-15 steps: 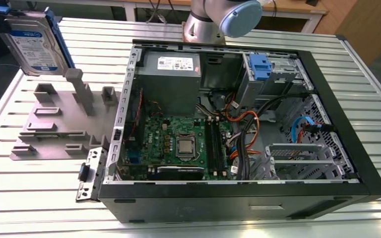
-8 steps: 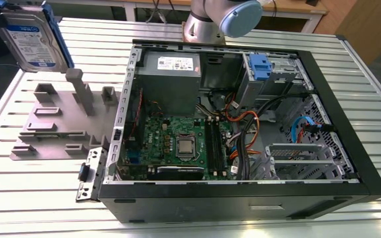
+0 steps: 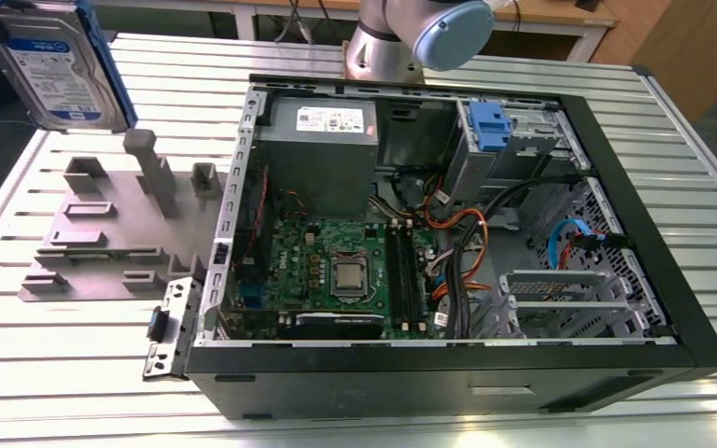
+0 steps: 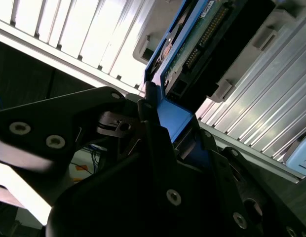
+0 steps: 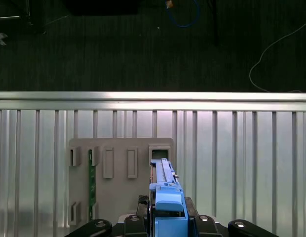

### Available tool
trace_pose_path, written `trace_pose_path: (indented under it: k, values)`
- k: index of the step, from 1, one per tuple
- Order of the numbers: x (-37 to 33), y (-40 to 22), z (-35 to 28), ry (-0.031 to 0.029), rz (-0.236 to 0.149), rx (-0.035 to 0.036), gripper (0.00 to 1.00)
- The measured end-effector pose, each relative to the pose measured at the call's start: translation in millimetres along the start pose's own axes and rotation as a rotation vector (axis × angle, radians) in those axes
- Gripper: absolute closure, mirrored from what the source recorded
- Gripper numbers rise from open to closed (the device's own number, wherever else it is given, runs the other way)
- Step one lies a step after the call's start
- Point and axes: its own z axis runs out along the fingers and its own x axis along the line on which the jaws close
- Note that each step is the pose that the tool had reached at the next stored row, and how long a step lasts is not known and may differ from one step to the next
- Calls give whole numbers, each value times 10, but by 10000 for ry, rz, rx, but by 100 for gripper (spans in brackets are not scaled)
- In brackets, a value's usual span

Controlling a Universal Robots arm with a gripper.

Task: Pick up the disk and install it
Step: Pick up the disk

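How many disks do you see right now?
1. The disk is gripped by the pincer, up above the grey stand at the exterior view's left. More could be hidden inside the computer case.

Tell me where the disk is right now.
The disk sits at the exterior view's upper left, held in the air above the grey slotted stand. In both wrist views the gripper is closed on its blue rail.

In the exterior view, posts of the grey plastic slotted stand (image 3: 97,245) rise at six o'clock of the silver blue-railed disk (image 3: 57,65). Orange cables (image 3: 455,222) crowd the open black computer case (image 3: 458,378). The ribbed aluminium table (image 3: 60,369) lies bare at its eight o'clock.
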Motion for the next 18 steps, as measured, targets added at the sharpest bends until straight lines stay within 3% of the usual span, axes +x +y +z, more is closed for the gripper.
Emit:
trace_pose_path:
  k: [18]
  values:
    - [2, 0, -169, 21, 0, -1, 64]
